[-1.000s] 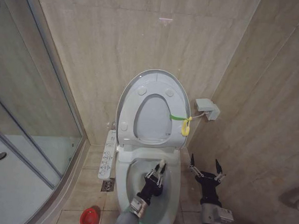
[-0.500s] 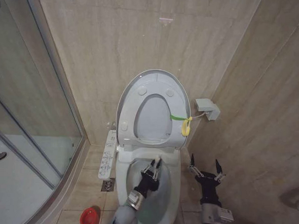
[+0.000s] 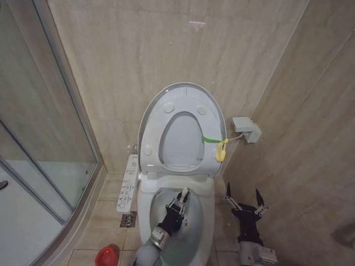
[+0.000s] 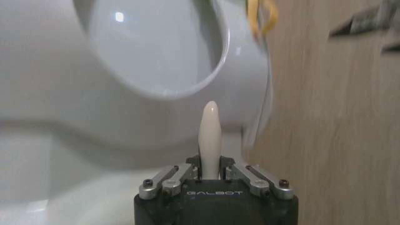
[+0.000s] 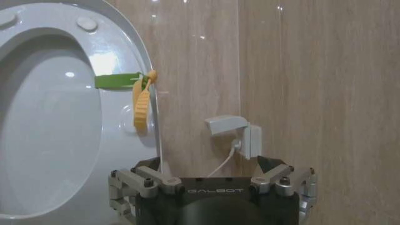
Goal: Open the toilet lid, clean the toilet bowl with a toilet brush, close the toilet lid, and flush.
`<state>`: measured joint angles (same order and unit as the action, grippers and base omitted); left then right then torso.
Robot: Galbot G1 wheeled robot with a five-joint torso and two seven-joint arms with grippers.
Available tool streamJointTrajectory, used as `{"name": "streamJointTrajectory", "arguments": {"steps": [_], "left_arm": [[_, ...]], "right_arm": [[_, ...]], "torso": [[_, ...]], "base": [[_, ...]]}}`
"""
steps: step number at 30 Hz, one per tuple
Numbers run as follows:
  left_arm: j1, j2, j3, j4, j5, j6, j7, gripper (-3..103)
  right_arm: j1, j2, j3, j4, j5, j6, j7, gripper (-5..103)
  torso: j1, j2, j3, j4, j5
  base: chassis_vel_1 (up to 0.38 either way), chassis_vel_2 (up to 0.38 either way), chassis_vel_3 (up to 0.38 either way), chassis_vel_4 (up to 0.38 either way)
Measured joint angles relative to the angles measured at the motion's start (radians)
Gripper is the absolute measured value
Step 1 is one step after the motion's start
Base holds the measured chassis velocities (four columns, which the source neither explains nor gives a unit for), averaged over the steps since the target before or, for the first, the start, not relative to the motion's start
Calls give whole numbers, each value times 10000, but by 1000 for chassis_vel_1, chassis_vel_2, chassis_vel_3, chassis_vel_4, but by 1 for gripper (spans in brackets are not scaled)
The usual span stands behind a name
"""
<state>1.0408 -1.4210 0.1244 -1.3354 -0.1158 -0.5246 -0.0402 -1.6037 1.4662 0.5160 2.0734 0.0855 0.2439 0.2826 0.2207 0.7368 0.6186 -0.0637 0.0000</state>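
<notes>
Bowl-cleaning step, lid raised. We see the toilet lid (image 3: 181,127) standing upright against the tiled wall, well beyond and above the left gripper (image 3: 179,200), with the seat ring (image 3: 183,140) lifted flat against it; a green strap and yellow loop (image 3: 220,149) hang at the lid's edge, up and to the right of that gripper. The left gripper is held level above the toilet bowl (image 3: 203,231), pointing forward toward the lid. In the left wrist view its fingers are clenched on the pale handle of the toilet brush (image 4: 209,136), which rises straight out from between them toward the lid; the dark head lies below the grip and we cannot see it. The right gripper (image 3: 244,200) waits just outside the bowl, to the right of the left one and above the floor tiles, its fingers spread and grasping nothing; ahead of it sits a wall socket box (image 5: 236,133). The red brush holder (image 3: 104,259) stands on the floor behind and to the left of the working gripper, apart from the bowl, and the button panel (image 3: 128,182) lies close on its left.

We judge the scrubbing to be in hand, with closing and flushing not yet done. The next move calls for sweeping the brush head around the bowl wall while keeping the handle firmly gripped and clear of the rim.
</notes>
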Motion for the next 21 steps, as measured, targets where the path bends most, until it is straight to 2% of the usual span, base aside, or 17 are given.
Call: {"name": "streamJointTrajectory", "arguments": {"steps": [7, 16, 21], "left_arm": [[205, -173, 426, -715, 373, -371, 2, 19], [-26, -79, 177, 487, 588, -344, 23, 19], [-60, -19, 20, 460, 589, -241, -73, 19]], "right_arm": [[0, 0, 0, 0, 0, 0, 0, 100], [-1, 0, 0, -1, 0, 0, 0, 100], [-1, 0, 0, 0, 0, 0, 0, 100]], "torso": [[0, 0, 0, -3, -1], [0, 0, 0, 0, -1], [0, 0, 0, 0, 0]], "base": [[0, 0, 0, 0], [0, 0, 0, 0], [0, 0, 0, 0]]}}
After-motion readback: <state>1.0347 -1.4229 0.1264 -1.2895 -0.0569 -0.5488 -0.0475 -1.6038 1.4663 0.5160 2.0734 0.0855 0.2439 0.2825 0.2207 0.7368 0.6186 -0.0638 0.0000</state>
